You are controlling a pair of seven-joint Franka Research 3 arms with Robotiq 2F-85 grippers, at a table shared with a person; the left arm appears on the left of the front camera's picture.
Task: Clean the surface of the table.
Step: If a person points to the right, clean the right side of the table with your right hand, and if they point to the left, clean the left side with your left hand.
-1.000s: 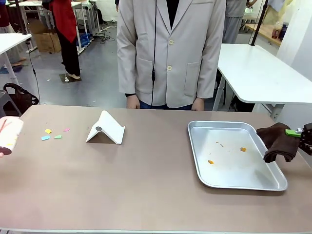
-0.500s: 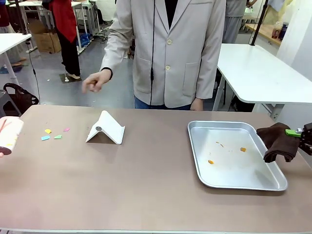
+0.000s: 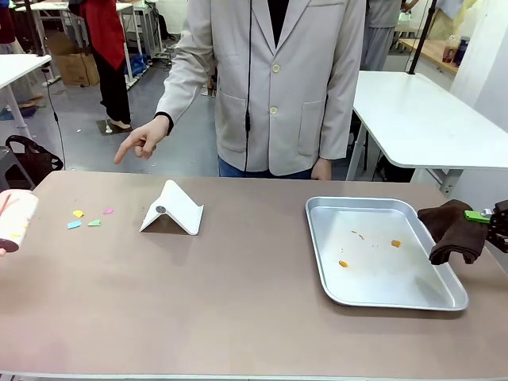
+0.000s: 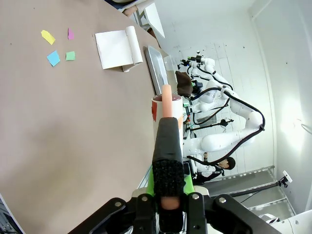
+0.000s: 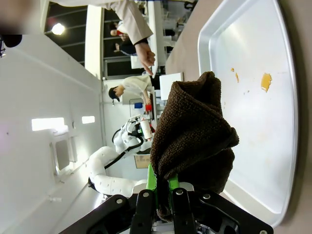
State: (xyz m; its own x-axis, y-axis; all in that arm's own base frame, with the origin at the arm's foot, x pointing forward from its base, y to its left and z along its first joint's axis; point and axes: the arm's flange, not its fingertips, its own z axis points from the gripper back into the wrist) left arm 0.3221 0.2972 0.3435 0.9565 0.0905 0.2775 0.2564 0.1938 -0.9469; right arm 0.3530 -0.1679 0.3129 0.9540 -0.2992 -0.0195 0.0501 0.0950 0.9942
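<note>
From the front, the person's hand (image 3: pixel 143 143) points toward coloured paper scraps (image 3: pixel 86 218) at the left end of the table (image 3: pixel 238 317), which spans the foreground. In the left wrist view, the left gripper (image 4: pixel 168 146) is clamped on a roller (image 4: pixel 176 112) and should probably press it flat across those scraps. In the right wrist view, the right gripper (image 5: pixel 163 184) pinches a brown cloth (image 5: pixel 192 131) by the metal tray (image 5: pixel 253 146).

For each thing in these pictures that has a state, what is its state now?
Taupe-brown table: small coloured paper scraps lie on it.
Silver metal tray: flat, orange crumbs inside.
Dark brown cloth: bunched, gripped.
Right gripper: shut on the cloth.
Left gripper: shut on a pink-handled white cylinder.
White folded stand: upright, tent-like.
Person's hand: raised, pointing.
</note>
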